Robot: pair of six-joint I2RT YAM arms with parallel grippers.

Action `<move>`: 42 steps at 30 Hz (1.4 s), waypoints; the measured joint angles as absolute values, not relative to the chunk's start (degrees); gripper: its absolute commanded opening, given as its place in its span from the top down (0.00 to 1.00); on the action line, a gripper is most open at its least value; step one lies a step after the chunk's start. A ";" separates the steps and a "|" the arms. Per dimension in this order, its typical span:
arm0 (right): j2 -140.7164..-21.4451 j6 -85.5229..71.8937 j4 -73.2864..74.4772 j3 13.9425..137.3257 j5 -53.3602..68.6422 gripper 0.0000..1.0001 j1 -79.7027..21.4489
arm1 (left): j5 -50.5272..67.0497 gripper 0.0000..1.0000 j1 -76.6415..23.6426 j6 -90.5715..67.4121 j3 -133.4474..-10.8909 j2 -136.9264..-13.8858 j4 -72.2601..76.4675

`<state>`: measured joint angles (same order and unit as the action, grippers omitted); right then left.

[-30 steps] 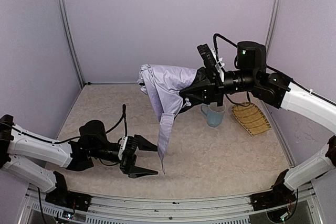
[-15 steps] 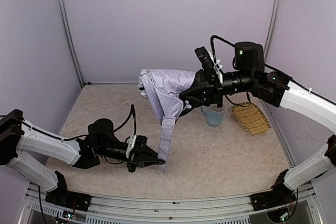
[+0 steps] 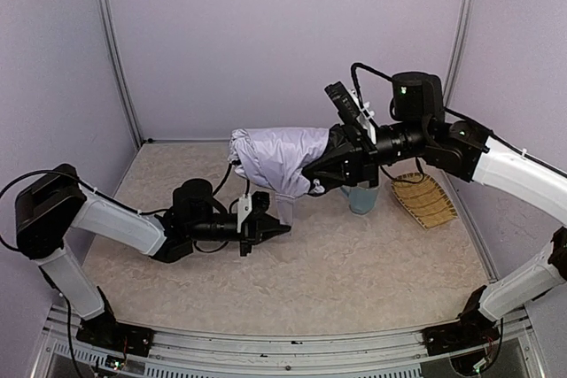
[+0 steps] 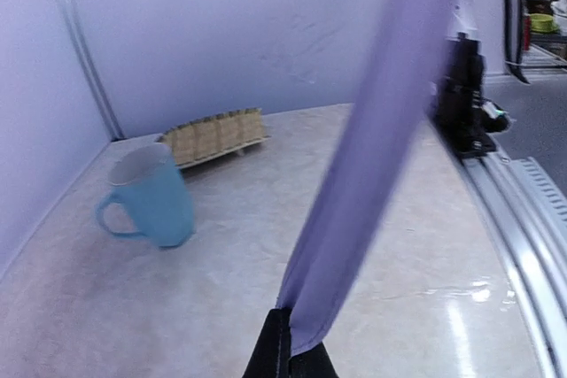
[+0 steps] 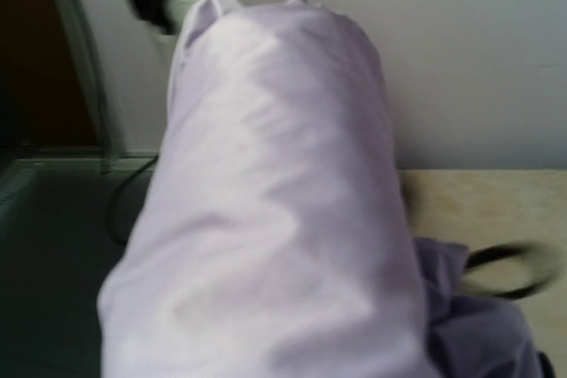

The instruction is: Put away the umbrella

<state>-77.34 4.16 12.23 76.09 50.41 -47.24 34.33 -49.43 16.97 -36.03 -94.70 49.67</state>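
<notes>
The left arm reaches across the table from the left side toward the centre, with its forearm raised well above the surface. The left tool is closed and pinches the lower end of the strap tab. In the left wrist view the flat lavender strap emerges from between the shut fingers and runs diagonally up and to the right, out of the picture. In the top view the strap hangs from the underside of the umbrella down to the left tool. The umbrella is clear of the table and lies roughly horizontal above its centre, its pale lavender fabric bunched around the shaft and its rounded end pointing left. Its right end sits inside the right tool, which grips the umbrella there; the black handle cannot be told apart from the black fingers. In the right wrist view the lavender fabric fills most of the picture and hides the tool fingers. The light blue mug stands upright on the table just behind and below the right tool, partly hidden by it. To the right of the mug, near the right wall, a woven tray lies flat on the table. The right arm comes in from the right edge, its wrist raised well above the table.
</notes>
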 measured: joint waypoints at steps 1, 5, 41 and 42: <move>-77.30 3.62 12.36 75.64 50.85 1.00 -47.97 | 33.78 1.00 -47.75 17.30 -38.35 -95.96 49.69; -75.35 1.48 11.94 68.12 51.24 1.00 -51.75 | 33.47 1.00 -41.67 19.25 -47.64 -99.22 49.23; -100.77 -18.90 -31.55 33.71 48.14 1.00 -47.37 | 13.96 1.00 -67.72 44.66 -36.88 -81.49 21.37; -101.60 -19.09 -31.57 33.71 48.29 1.00 -47.37 | 12.36 1.00 -68.77 44.34 -36.88 -82.52 20.99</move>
